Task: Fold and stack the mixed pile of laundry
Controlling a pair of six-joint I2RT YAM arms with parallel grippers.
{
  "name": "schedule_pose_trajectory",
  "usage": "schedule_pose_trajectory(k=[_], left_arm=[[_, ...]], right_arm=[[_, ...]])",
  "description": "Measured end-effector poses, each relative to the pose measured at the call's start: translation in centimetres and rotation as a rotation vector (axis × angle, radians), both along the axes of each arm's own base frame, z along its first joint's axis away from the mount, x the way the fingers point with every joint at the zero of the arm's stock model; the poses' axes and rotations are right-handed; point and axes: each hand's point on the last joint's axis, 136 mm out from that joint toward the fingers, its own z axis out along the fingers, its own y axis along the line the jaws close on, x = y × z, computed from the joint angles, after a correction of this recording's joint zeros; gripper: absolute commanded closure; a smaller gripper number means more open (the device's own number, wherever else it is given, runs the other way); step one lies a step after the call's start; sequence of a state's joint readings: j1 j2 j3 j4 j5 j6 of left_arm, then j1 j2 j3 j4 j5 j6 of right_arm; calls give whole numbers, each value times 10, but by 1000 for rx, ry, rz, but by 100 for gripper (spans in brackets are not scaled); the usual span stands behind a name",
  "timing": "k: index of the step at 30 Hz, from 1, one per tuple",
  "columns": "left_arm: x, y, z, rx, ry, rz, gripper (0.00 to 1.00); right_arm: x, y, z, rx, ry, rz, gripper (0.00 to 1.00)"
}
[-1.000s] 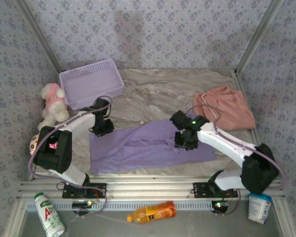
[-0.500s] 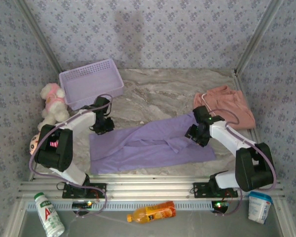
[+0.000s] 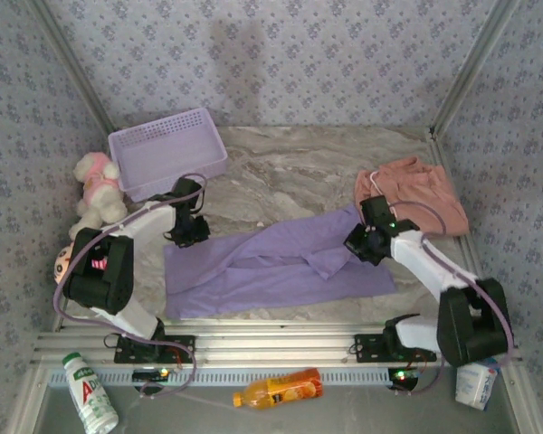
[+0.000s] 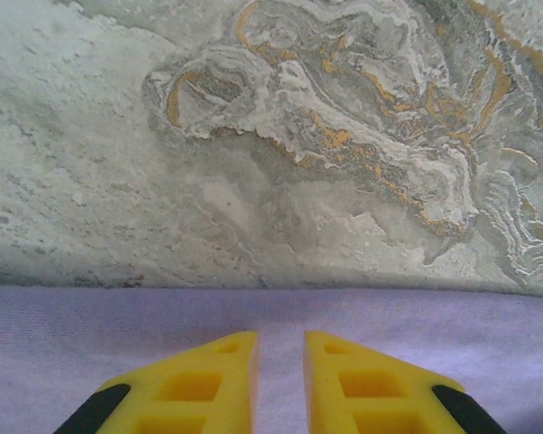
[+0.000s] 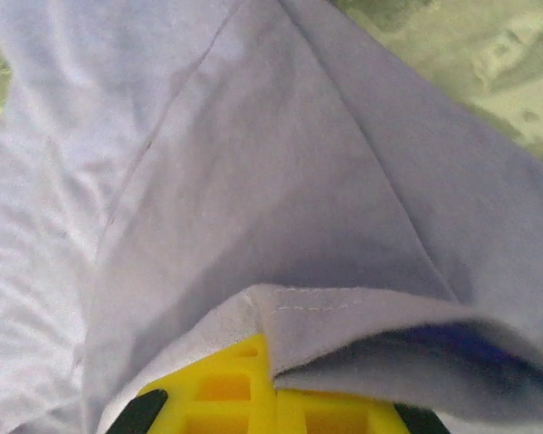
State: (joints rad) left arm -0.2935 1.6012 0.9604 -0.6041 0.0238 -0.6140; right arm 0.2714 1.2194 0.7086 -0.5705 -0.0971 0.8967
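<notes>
Overhead, top external view: I see the left claw (image 3: 188, 237) lowered onto the lavender T-shirt (image 3: 271, 271), at the cloth's far left corner. The shirt spreads away from that claw toward the right claw (image 3: 360, 246), which sits at the shirt's far right part, beside a raised fold. The salmon-pink garment (image 3: 421, 194) lies beyond the right claw and a little to its right, apart from the shirt, on the marble table (image 3: 290, 163). The lavender basket (image 3: 167, 149) stands beyond the left claw.

Left wrist view: the left claw (image 4: 281, 339) shows its two yellow fingers with a narrow gap between them. The T-shirt (image 4: 434, 325) lies under and around them, its edge just ahead of the tips, with bare table (image 4: 253, 136) further on. I cannot tell whether any cloth is pinched.

Right wrist view: the right claw (image 5: 253, 375) has its jaws together, and a stitched hem of the T-shirt (image 5: 253, 181) is caught at them and drapes over the tips. The cloth tents away ahead of the claw; the table (image 5: 489, 54) shows ahead to the right.
</notes>
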Motion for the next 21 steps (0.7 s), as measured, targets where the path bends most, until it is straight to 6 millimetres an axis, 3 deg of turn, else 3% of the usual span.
schedule_pose_trajectory(k=[1,2,4,5,6,9,13,21], left_arm=[[0,-1,0,-5,1,-1,79],[0,-1,0,-7,-1,-2,79],[1,-2,0,-12,-2,-3,79],[1,-3,0,-15,-2,-4,79],[1,-3,0,-15,-2,-4,78],[0,-3,-1,-16,2,-7,76],[0,-3,-1,-15,5,-9,76],[0,-3,1,-14,3,-15,76]], right_arm=[[-10,2,4,4,-5,8,100],[-22,5,5,5,1,20,91],[-49,9,1,6,36,37,58],[-62,8,-3,4,60,39,48],[-74,5,-8,-1,85,35,46],[-97,-9,-15,-32,136,3,46],[-95,-4,-7,-73,125,48,54],[-61,72,7,-219,72,393,56]])
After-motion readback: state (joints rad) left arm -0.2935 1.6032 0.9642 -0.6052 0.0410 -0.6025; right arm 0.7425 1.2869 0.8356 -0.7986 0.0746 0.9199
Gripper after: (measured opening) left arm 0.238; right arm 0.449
